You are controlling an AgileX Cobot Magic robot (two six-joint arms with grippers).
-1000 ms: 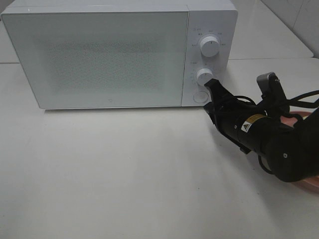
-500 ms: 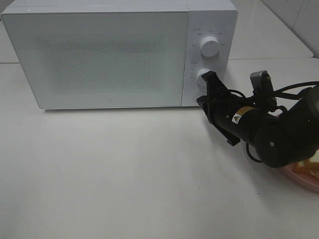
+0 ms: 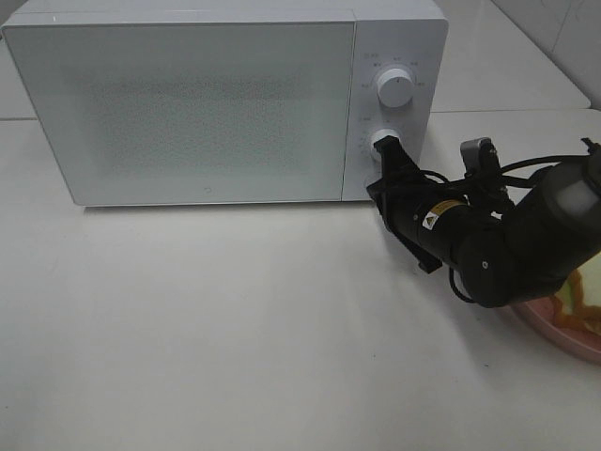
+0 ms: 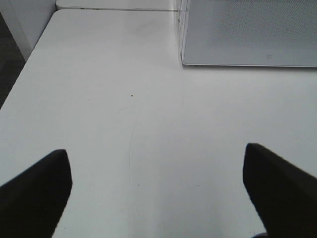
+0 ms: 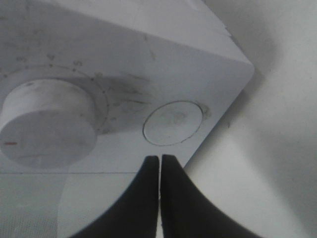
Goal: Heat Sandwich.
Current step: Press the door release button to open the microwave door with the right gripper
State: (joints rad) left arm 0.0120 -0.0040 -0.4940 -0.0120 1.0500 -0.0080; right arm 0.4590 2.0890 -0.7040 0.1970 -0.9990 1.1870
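Far side of the white table (image 3: 235, 329): microwave (image 3: 188, 103), door closed, frosted front hiding the inside. Two dials on its right panel, upper dial (image 3: 395, 87) in full view, lower dial (image 3: 384, 141) partly covered by the arm.

Right gripper (image 3: 386, 158): reaching in from the right, tips up against the panel by the lower dial. Pinched together in the right wrist view, no gap worth naming, nothing held. Tips just beside the round button (image 5: 173, 123) there; that button hidden behind the gripper from above. Touching the panel or just short of it: cannot tell.

Left gripper (image 4: 154, 151): out of the high view. From its own wrist camera, two dark fingers (image 4: 34, 191) spread wide, cut off by the frame, only bare table between them, a near corner of the microwave beyond.

Sandwich (image 3: 586, 299): at the near right edge on the pink plate (image 3: 549, 331), mostly hidden behind the right arm and cropped by the frame; only a pale yellowish top and its browned crust edge showing.
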